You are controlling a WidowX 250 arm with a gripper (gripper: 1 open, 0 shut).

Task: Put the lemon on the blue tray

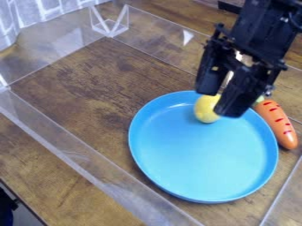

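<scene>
The yellow lemon (207, 109) lies on the far part of the blue tray (200, 168), close to its back rim. My black gripper (224, 101) hangs right over it, pointing steeply down. Its two fingers (241, 95) stand apart with a narrow gap, and the lemon shows at their tips, below the left one. I cannot tell whether a finger touches the lemon. The right side of the lemon is hidden behind the right finger.
An orange carrot (278, 122) lies on the wooden table just right of the tray. Clear plastic walls (71, 150) fence the work area on the left, front and back. A clear stand (112, 19) sits at the back left.
</scene>
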